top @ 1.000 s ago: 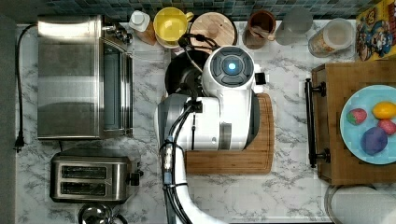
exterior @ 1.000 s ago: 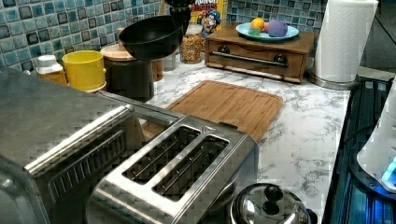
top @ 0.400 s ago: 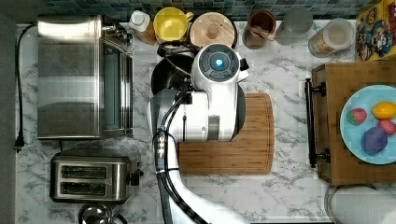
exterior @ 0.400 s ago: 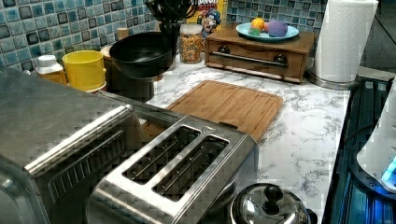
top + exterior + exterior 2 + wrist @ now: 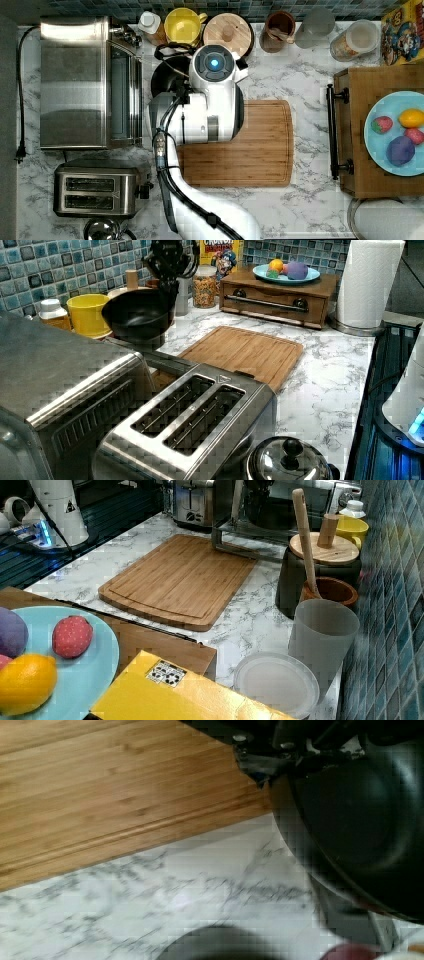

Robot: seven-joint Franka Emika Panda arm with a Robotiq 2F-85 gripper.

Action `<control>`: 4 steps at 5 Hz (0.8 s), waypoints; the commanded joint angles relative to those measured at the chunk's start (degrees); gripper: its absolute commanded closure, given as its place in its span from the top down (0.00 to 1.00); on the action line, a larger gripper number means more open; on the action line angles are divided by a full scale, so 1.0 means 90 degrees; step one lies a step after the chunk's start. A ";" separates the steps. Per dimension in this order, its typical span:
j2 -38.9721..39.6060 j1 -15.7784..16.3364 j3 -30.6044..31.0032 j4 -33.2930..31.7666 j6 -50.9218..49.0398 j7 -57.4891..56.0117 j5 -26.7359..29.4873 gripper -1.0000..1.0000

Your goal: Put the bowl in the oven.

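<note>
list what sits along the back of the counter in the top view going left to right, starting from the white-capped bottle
white-capped bottle → yellow cup → wooden-lidded pot → brown holder with wooden spoon → frosted grey cup → clear-lidded cereal jar → cereal box

Even indoor brightness, glare on the oven (image 5: 75, 30) top (wrist view blurred, blocky throughout)

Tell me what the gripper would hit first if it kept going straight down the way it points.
Pointing down, the gripper holds the bowl by its rim, so the bowl would likely land first on the counter or the cutting board; depth is unclear.
</note>
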 commanded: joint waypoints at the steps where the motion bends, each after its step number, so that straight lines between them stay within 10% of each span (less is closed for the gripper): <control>1: 0.0140 0.0191 0.0810 0.1052 0.0489 -0.0759 0.0891 0.00; 4: 0.1115 0.0514 0.0980 0.1544 0.0513 0.0023 0.0395 0.00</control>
